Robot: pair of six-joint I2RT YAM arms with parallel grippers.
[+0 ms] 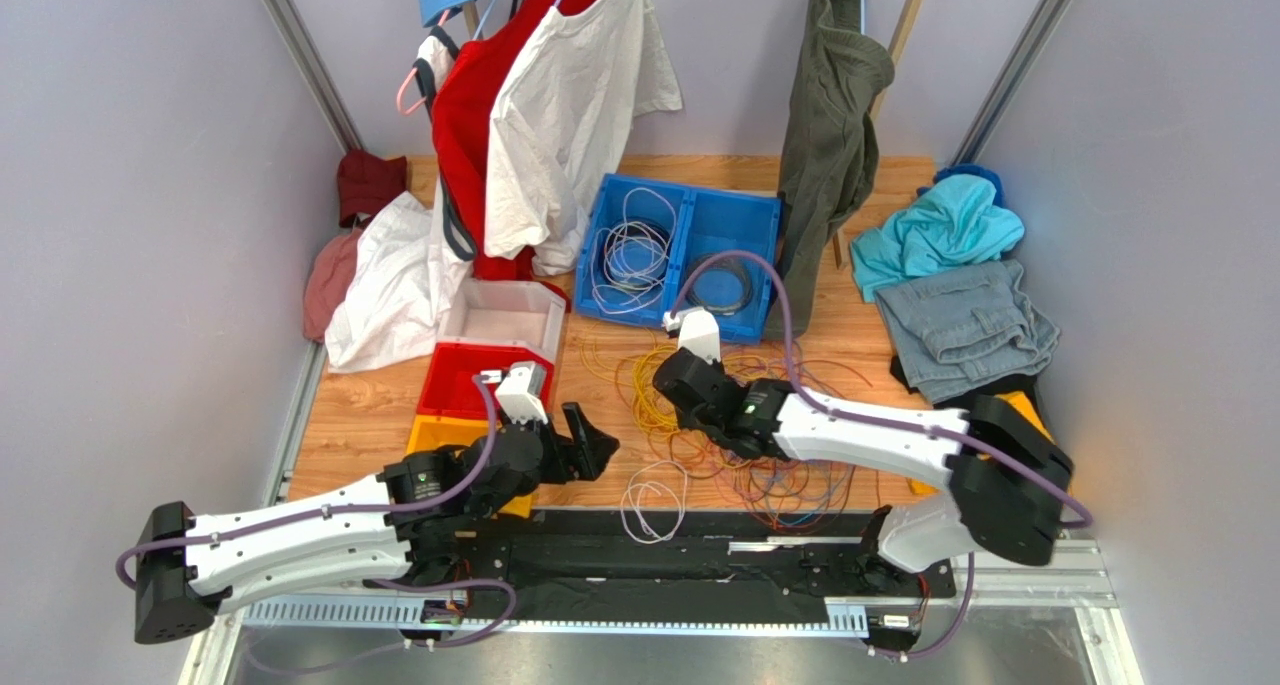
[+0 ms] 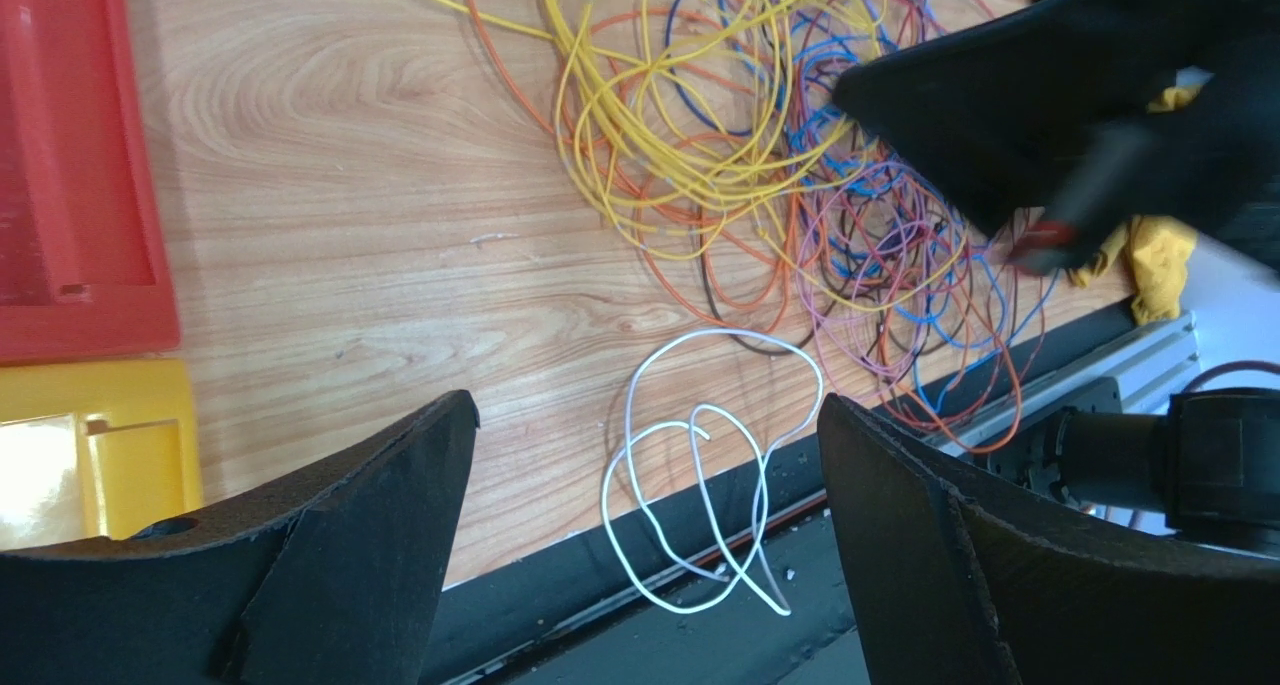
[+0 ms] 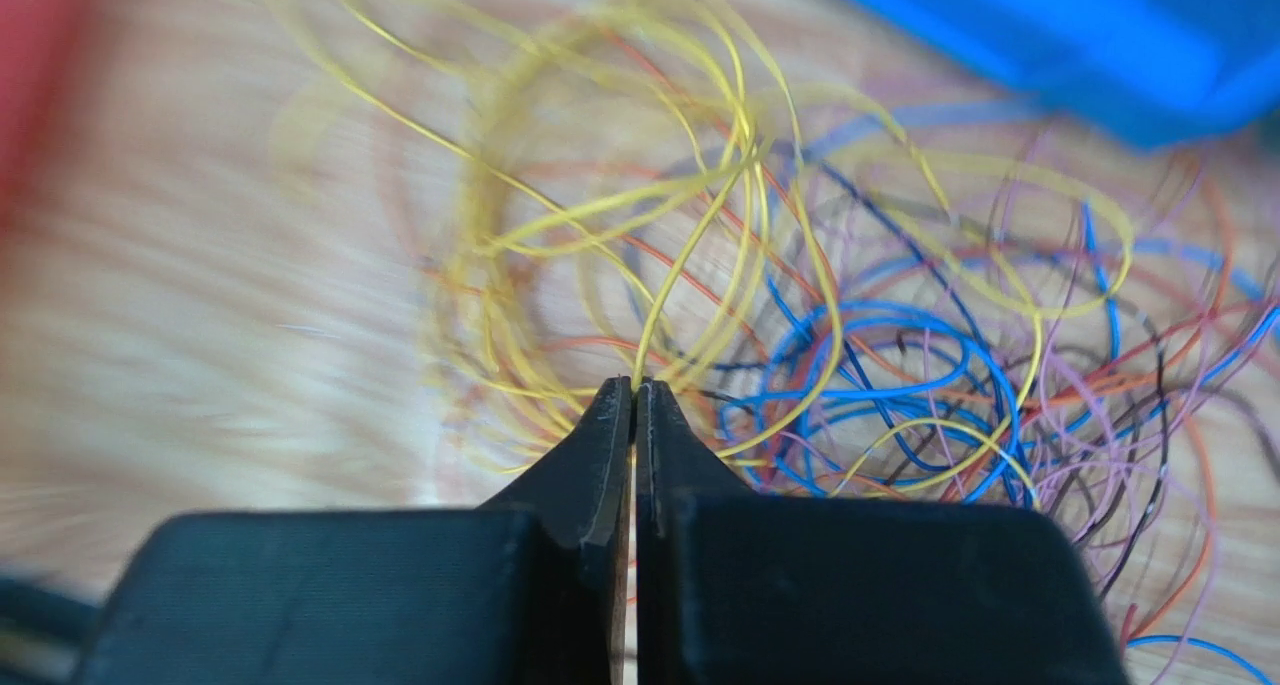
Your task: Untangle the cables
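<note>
R gripper [image 3: 634, 393]: 2 jaws clenched tip to tip on 1 yellow cable [image 3: 691, 265] that rises from 1 tangle of cables [image 3: 902, 370] (yellow, orange, blue, purple) on the wooden table [image 2: 346, 190]. L gripper [image 2: 646, 408]: 2 jaws spread wide, empty, above 1 white cable [image 2: 724, 331] looped at the table's near edge. 1 blue bin [image 1: 679, 243] behind, w/ 2 compartments.

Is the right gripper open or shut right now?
Shut: the right gripper is closed tip to tip, pinching a yellow cable between its tips.
</note>
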